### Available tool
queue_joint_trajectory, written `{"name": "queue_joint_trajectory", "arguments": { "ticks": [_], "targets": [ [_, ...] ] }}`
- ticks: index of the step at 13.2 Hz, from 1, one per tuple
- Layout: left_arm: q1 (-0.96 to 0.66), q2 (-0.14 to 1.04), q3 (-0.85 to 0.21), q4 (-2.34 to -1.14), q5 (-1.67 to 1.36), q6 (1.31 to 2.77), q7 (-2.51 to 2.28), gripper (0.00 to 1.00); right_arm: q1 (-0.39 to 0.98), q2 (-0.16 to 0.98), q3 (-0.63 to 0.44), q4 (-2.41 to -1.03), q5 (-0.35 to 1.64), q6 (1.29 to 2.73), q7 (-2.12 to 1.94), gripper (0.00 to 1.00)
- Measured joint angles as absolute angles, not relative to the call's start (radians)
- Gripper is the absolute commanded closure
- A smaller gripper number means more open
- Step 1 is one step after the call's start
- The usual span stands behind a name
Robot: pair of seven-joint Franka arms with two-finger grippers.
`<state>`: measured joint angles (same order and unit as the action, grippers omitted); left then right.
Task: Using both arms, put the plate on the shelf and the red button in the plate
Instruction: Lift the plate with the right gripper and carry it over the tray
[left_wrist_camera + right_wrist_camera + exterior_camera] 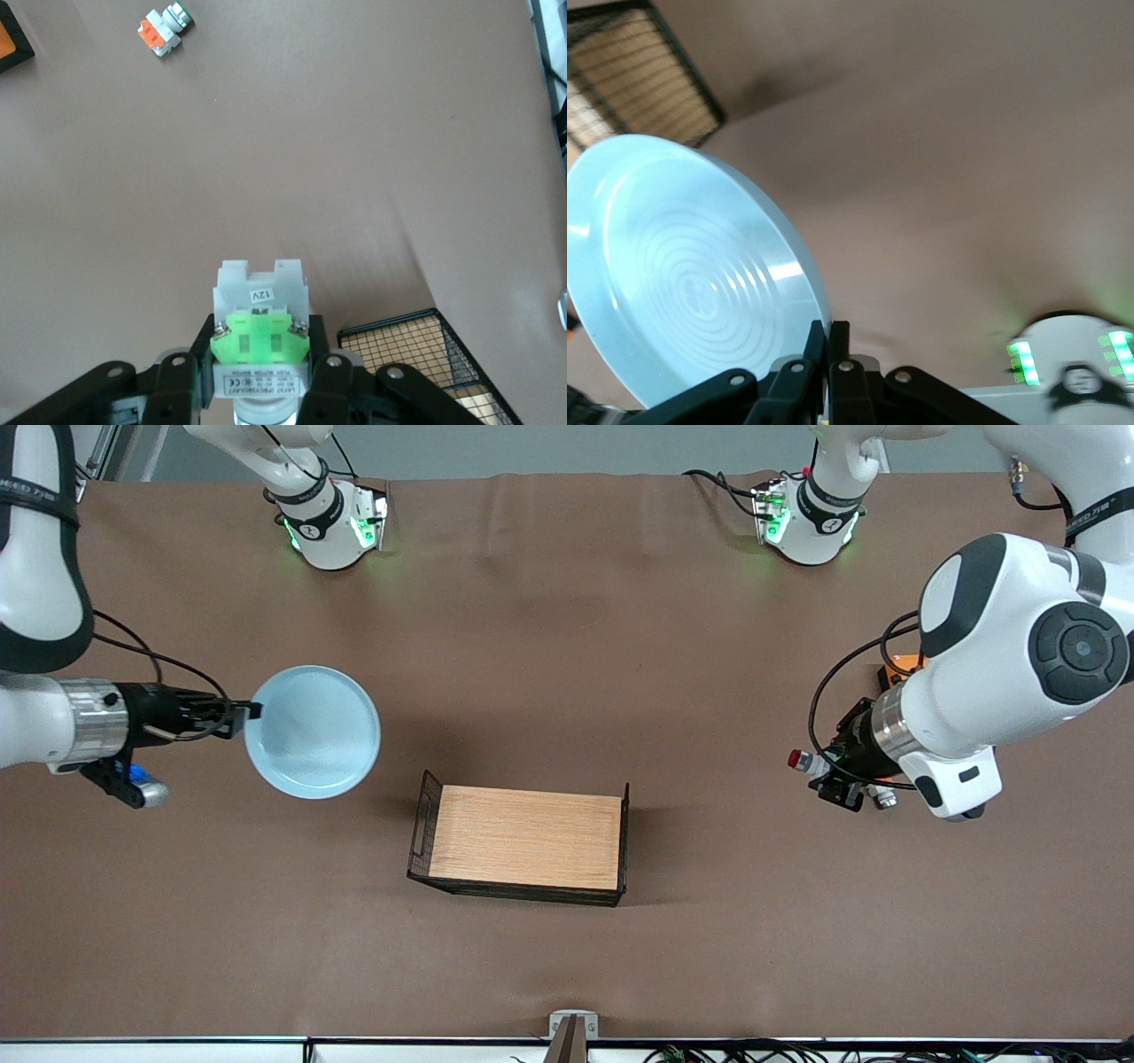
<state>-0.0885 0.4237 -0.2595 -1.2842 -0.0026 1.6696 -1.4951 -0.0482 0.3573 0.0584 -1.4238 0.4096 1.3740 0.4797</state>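
The right tool (252, 710) pinched the rim of the rigid, slick, round pale blue plate (312, 732), lifted over the bench. The left tool (259, 376) clamped the light grey-white red button (260, 329), above bench near the wooden wire-sided tray (524, 840).

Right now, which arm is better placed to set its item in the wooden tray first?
Likely the right: its gripper holds the plate beside the tray. The left gripper, holding the red button, is farther off.
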Motion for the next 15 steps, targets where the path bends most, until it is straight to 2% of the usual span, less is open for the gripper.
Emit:
{"name": "queue_joint_trajectory", "arguments": {
  "ticks": [6, 11, 15],
  "targets": [
    [-0.1, 0.429, -0.259, -1.234, -0.006, 1.681, -1.552, 1.0, 0.096, 0.357, 0.059, -1.431, 0.531, 1.577, 0.812, 0.96],
    [-0.124, 0.431, -0.26, -1.224, -0.042, 1.778, -1.699, 1.0, 0.218, 0.346, 0.059, -1.436, 0.539, 1.727, 1.06, 0.96],
    [-0.171, 0.443, -0.261, -1.224, -0.042, 1.832, -1.782, 1.0, 0.306, 0.304, 0.058, -1.538, 0.539, 1.922, 1.159, 0.95]
  ]
}}
